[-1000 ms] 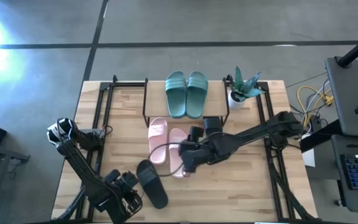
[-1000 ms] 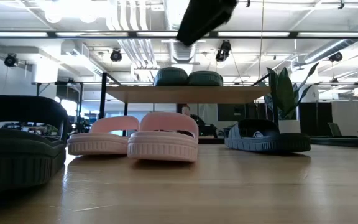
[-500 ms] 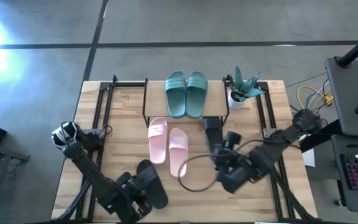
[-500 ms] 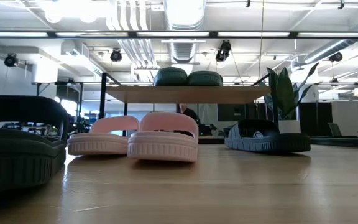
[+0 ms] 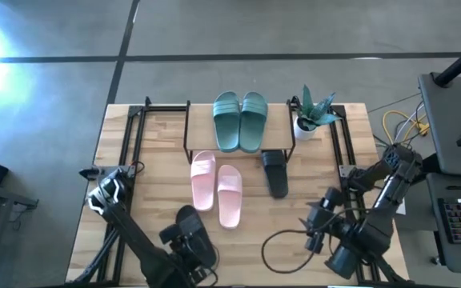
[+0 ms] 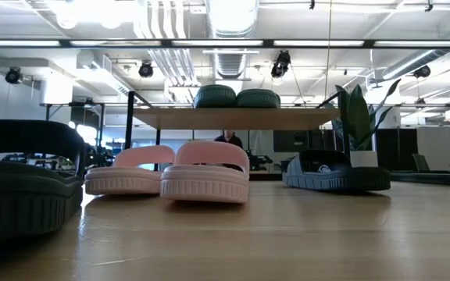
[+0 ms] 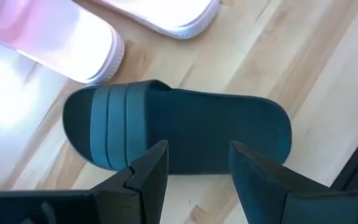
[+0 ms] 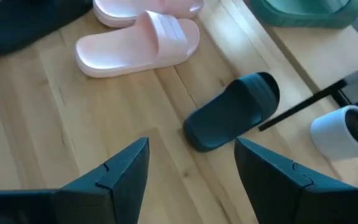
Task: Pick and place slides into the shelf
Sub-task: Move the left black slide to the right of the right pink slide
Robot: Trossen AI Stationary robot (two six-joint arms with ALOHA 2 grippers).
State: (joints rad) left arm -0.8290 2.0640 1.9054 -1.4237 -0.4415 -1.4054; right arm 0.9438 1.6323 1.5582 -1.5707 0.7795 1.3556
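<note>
From above, the teal-green pair [image 5: 240, 120] sat side by side on the shelf [image 5: 200, 126] at the far side of the counter [image 5: 150, 176]. The pale pink pair [image 5: 217, 188] lay on the counter just in front of the shelf, and one black slide [image 5: 274, 173] lay beside them, its far end tucked under the shelf's edge near the potted plant [image 5: 313, 112]. The other black slide [image 5: 192, 234] lay near the front edge, and the left hand [image 5: 184, 254] hung right over it. The right hand [image 5: 326, 232] was off at the near right corner, well apart from every slide.

At counter height, the pink pair [image 6: 169, 172] stood in the middle with the teal-green pair [image 6: 236, 97] up on the shelf board [image 6: 233, 118] behind them. One black slide [image 6: 336, 173] rested to the right by the plant [image 6: 358, 117], and the other [image 6: 23, 183] loomed dark and close on the left.

Through the left wrist camera, the left hand [image 7: 194, 163] was open, fingers [image 7: 149, 175] spread over the black slide [image 7: 179, 134], gripping nothing; the pink slides [image 7: 61, 40] lay just past it.

Through the right wrist camera, the right hand [image 8: 191, 168] was half open and empty. The black slide [image 8: 232, 112] lay beyond it, toe under the shelf [image 8: 328, 56], with a pink slide [image 8: 138, 43] farther off.
</note>
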